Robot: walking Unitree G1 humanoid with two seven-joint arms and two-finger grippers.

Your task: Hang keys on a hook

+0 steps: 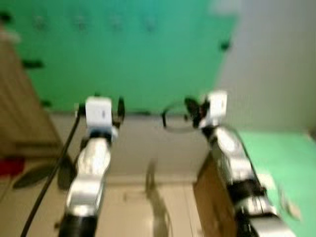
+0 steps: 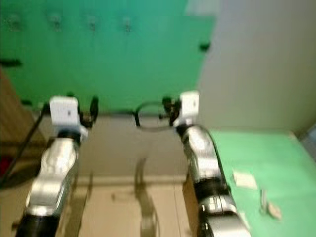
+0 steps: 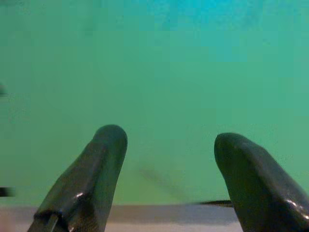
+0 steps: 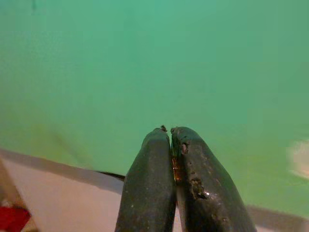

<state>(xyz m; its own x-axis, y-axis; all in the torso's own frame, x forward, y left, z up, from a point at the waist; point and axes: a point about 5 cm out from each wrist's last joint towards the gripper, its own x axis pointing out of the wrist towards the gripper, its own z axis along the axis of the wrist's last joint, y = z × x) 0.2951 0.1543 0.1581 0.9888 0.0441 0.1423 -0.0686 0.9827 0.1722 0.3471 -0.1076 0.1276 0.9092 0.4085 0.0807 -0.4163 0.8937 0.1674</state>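
Silver forearms rise from the bottom edge of both eye views, nearest the camera, each carrying a gripper up toward the wall. From the right gripper (image 2: 168, 109) a thin dark ring (image 2: 148, 115) sticks out sideways toward the robot's left; it is a loop of the gripper's own cable. It hangs in the air just below the lower edge of the green board (image 1: 133, 49), its loop lying roughly level with the long axis running left to right, away from the fingers. In the right wrist view the two black fingers (image 4: 149, 183) are pressed together with a sliver of something brassy showing between them, but the jaws are shut with no keys in them. The loop is fixed to the arm and is not something to slip over a peg.

High on the board sits a row of small hooks (image 1: 79, 21), well above the grippers, so a lift is still needed. The left gripper (image 3: 169, 179) faces the same board with jaws wide and nothing between them. Off to the right lies a green tabletop (image 2: 261, 153) with small bits on it.
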